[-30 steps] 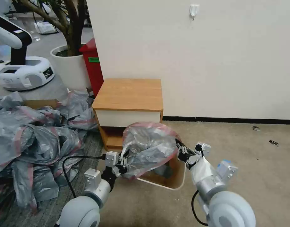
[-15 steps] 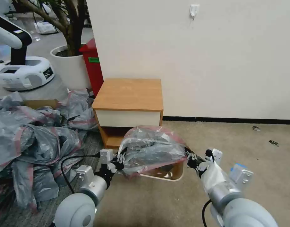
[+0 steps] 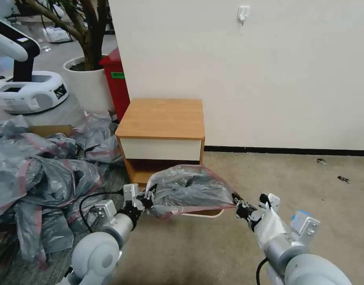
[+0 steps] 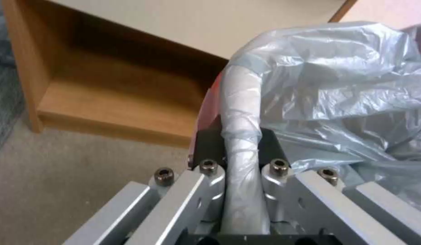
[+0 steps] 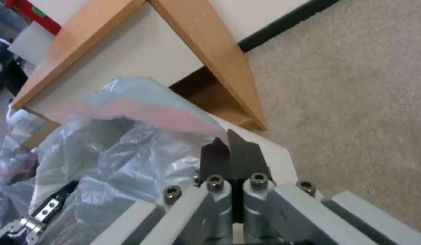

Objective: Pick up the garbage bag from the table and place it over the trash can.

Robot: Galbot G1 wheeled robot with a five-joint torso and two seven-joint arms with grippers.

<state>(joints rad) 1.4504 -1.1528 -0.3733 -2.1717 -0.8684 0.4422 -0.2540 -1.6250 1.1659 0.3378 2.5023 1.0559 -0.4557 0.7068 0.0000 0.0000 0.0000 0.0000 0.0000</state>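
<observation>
The garbage bag [image 3: 190,190] hangs stretched between both grippers, directly over the trash can [image 3: 207,214] before the nightstand [image 3: 162,118] — long axis left-right. Left gripper [image 3: 147,200] and right gripper [image 3: 238,207] each pinch its rim, equally near.

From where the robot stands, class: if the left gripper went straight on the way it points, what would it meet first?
Probably the garbage bag that the left gripper already pinches; behind it, likely the nightstand.
</observation>
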